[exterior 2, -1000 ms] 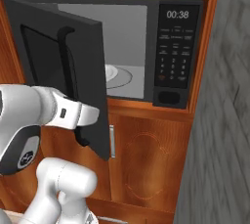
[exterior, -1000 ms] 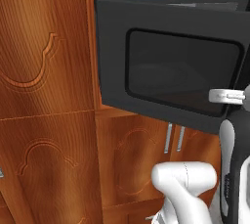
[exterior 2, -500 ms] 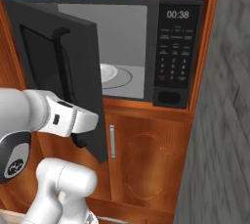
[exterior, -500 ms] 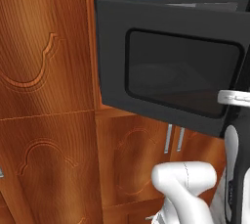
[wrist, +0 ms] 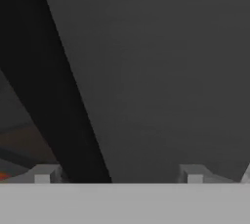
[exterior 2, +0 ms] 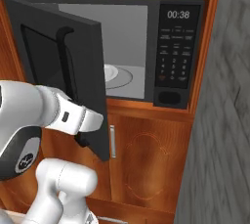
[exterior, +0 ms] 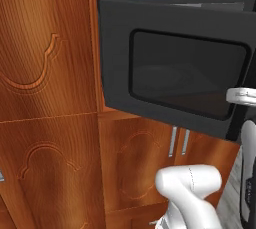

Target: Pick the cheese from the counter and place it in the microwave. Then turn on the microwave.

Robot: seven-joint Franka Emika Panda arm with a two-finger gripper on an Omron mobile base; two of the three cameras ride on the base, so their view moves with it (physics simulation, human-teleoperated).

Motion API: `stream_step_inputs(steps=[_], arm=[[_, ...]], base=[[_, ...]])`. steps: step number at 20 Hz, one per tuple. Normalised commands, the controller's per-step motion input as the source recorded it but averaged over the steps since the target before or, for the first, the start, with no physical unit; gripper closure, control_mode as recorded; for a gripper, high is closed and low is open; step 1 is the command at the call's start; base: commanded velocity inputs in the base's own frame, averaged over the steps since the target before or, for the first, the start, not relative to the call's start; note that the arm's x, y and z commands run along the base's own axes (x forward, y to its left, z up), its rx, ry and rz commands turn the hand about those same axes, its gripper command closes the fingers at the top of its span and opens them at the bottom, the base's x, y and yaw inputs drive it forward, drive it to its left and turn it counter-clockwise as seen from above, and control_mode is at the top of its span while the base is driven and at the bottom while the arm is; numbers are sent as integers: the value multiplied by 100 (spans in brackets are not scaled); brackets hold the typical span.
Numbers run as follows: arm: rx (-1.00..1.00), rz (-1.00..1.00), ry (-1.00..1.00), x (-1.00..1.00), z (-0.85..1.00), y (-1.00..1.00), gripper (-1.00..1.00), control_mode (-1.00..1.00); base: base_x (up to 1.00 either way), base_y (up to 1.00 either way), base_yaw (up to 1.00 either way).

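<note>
The arm [exterior 2: 44, 115] reaches across the lower left of the right base view, its white forearm ending at the lower edge of the microwave door [exterior 2: 73, 71]. The gripper [wrist: 117, 174] sits right against the door: in the hand view its two fingertips [wrist: 44, 174] stand wide apart at the bottom, with nothing between them, and the dark grey door panel lies close ahead. A black diagonal bar, apparently the door's handle [wrist: 63, 100], crosses that view from upper left to lower middle, between the two tips but not clamped by them.

The door hangs partly open, swung out toward the left. In the left base view its outer face with the dark glass window [exterior: 187, 75] fills the upper right; in the right base view its outer face and the upright black handle [exterior 2: 66, 56] show.

Behind the door the microwave [exterior 2: 180, 52] is set into brown wooden cabinets [exterior 2: 146, 164]. Its light grey cavity is open to view, with a white dish on a round turntable [exterior 2: 117, 75] on the floor. Whether the cheese lies inside cannot be told; part of the cavity is hidden by the door. The button panel [exterior 2: 178, 66] is on the right, its display reading 00:38.

Carved wooden cabinet fronts [exterior: 45, 98] fill the left of the left base view, and a grey wall [exterior 2: 224, 120] rises on the right of the right base view.
</note>
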Motion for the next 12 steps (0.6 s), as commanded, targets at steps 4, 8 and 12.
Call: stream_step_inputs(steps=[4, 8, 12], arm=[[14, 9, -2, -71, 29, -62, -100, -100], [8, 5, -3, -100, 17, 11, -100, -100], [0, 0, -7, -97, 39, 12, -100, -100]], base=[[0, 0, 0], [0, 0, 0], [0, 0, 0]])
